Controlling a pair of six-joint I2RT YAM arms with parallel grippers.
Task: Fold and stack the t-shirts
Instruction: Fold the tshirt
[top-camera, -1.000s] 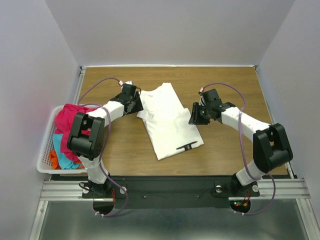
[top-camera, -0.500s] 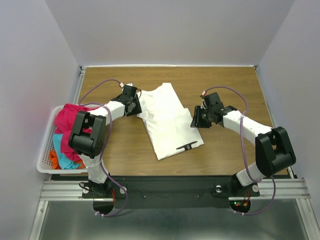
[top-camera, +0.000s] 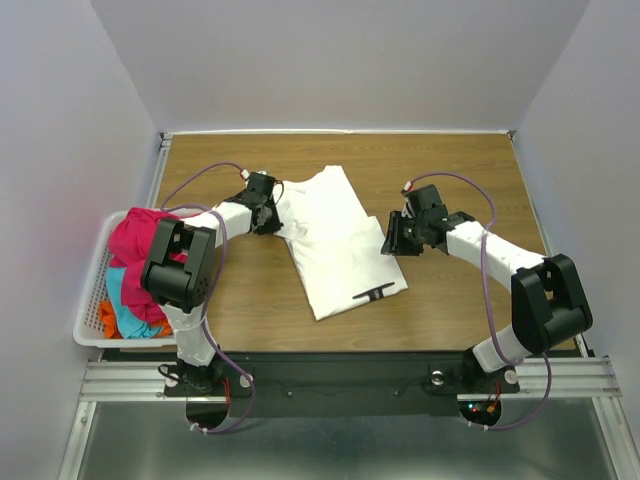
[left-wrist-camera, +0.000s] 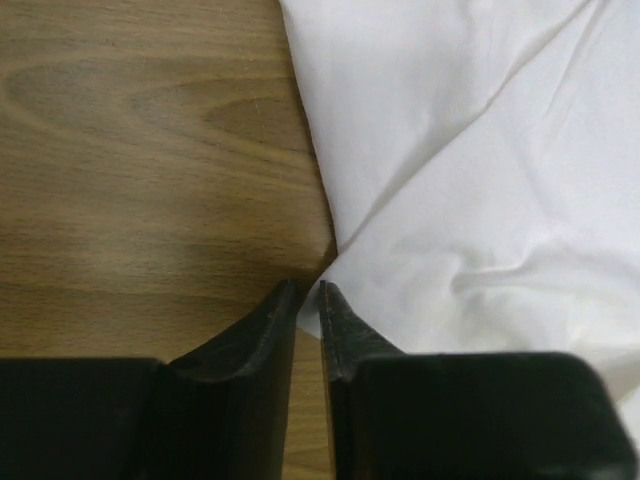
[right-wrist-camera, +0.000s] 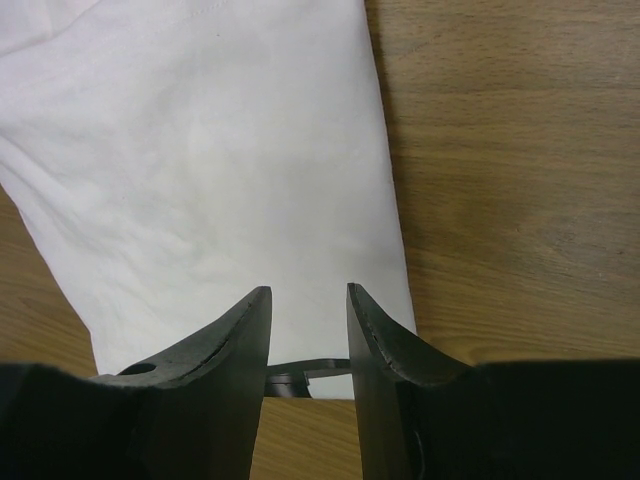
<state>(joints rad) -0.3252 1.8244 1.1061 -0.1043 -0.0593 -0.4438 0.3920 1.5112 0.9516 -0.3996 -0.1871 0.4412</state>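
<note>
a: where is the big white cloth t-shirt (top-camera: 335, 240)?
b: it lies flat in the middle of the brown wooden table (top-camera: 470, 170), between the two arms. its long side runs from far to near, and the near end leans a bit to the right.
a: what is the left black pincer (left-wrist-camera: 303, 290) doing?
b: it is down at the shirt's left edge, on the far half, where the cloth makes a little corner. the shirt lies to its right. its two fingers are almost together, with just a thin slit. i cannot tell if cloth is pinched in there.
a: and the right black pincer (right-wrist-camera: 308, 295)?
b: its fingers stand apart and hold nothing. it hangs over the shirt's right edge, about halfway along, and the shirt spreads out to its left. (you can see the small black mark (right-wrist-camera: 310, 368) through the gap.)
a: which arm is nearer?
b: both are at the cloth, one on each long side. i think a fold would need the left edge lifted and carried right, across the long side.
a: and the other shirts?
b: the pink shirt (top-camera: 135, 235), the blue shirt (top-camera: 120, 290) and the orange shirt (top-camera: 105, 318) are heaped in the white plastic basket (top-camera: 84, 322) at the left edge, not folded yet.
</note>
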